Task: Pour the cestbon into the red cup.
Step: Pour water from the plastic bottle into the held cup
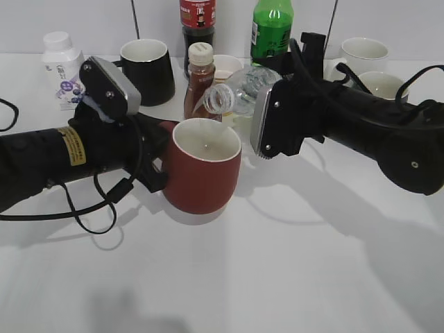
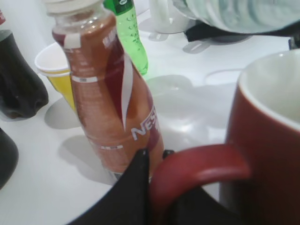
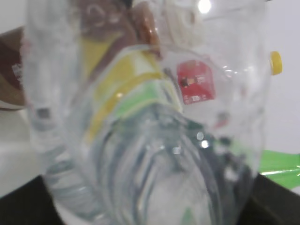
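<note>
The red cup (image 1: 205,170) sits at the table's middle, white inside. My left gripper (image 1: 161,165) is shut on its loop handle (image 2: 201,164); its black fingers (image 2: 154,161) pinch the handle in the left wrist view. The cestbon (image 1: 243,84), clear and capless, is tipped over with its mouth (image 1: 218,98) pointing down-left above the cup's far rim. My right gripper (image 1: 266,82) is shut on its body. The bottle fills the right wrist view (image 3: 150,131) and hides all but the tips of the fingers. It also shows at the top of the left wrist view (image 2: 243,14). No water stream is visible.
The brown Nescafe bottle (image 1: 200,80) stands just behind the cup, close to my left fingers (image 2: 112,93). Behind it are a small yellow paper cup (image 2: 58,70), a green soda bottle (image 1: 272,31), a dark cola bottle (image 1: 198,21), a black mug (image 1: 149,69), a white pill bottle (image 1: 61,59) and two white cups (image 1: 364,55).
</note>
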